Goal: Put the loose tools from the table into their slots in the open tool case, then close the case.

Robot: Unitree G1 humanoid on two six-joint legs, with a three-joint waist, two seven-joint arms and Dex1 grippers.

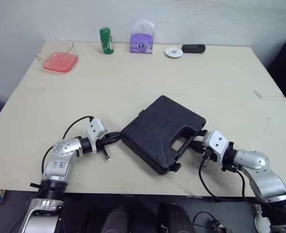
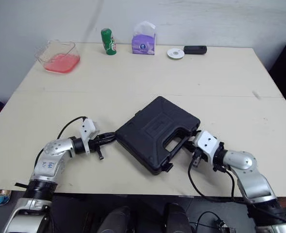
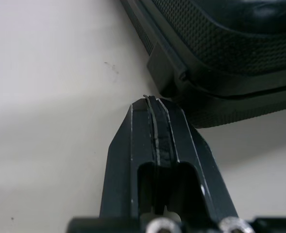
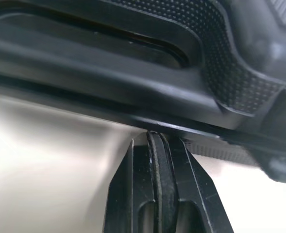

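Now your black, pebble-textured tool case (image 1: 159,128) lies shut and skewed near the table's (image 1: 133,82) front edge, between left pincer (image 1: 116,137) and right pincer (image 1: 196,144), each pressed together, empty, tips at its sides.

This is looking like a plain lab room: a bare white wall (image 1: 206,19) is rising behind the cream rectangular table (image 1: 133,82), a purple tissue pack (image 1: 142,41) sitting at the table's far edge.

Black tool case (image 1: 162,132), shut, flat on table, turned diagonal, near front edge
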